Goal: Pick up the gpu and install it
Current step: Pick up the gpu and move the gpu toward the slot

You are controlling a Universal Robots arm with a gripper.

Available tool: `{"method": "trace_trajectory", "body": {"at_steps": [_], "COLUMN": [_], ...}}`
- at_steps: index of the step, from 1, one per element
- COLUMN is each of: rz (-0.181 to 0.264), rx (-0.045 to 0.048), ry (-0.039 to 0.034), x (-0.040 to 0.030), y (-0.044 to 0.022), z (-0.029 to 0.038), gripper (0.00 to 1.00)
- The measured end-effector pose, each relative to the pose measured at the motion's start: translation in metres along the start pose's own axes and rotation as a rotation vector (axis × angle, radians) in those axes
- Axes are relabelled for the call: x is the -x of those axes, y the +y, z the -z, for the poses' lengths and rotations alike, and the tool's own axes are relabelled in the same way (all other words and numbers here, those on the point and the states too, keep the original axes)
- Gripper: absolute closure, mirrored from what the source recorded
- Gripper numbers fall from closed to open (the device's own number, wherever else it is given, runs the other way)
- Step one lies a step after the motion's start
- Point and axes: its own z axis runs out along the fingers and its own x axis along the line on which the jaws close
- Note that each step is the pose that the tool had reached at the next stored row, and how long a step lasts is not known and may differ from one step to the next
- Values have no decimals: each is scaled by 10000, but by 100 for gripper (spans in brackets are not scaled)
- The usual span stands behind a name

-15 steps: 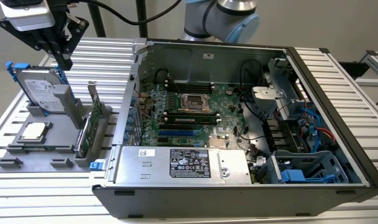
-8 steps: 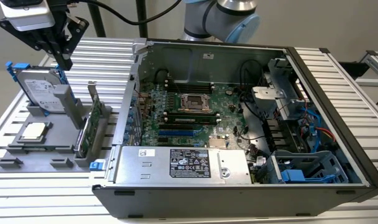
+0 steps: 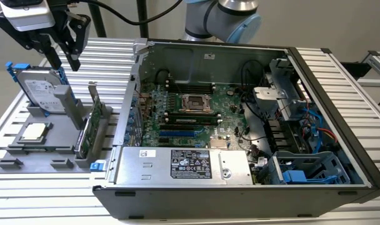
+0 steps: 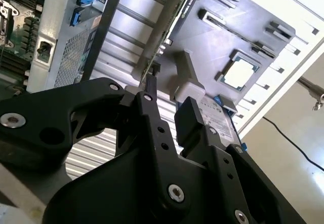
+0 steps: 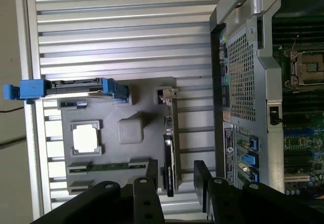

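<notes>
The gpu (image 3: 90,124) stands on edge in a grey fixture (image 3: 52,143), left of centre in the exterior view. It is probably light, stiff and fragile, best pinched across its top edge. The gripper (image 3: 63,60) hangs at upper left, jaws parted and empty.

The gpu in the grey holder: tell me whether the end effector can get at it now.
Probably yes. The open end effector hangs above the holder, and the gpu stands on edge with its top uncovered; the hard drive and case wall stand apart on either side.

The gripper (image 3: 64,65), jaws apart, hangs above the gpu (image 3: 90,124).
</notes>
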Motion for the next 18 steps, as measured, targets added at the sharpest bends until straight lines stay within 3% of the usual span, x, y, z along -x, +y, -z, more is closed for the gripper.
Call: {"method": "trace_trajectory", "body": {"at_steps": [18], "rz": [-1], "rx": [-3], "ry": [27], "x": [35], "y": [-100], "z": [2], "gripper": [0]}}
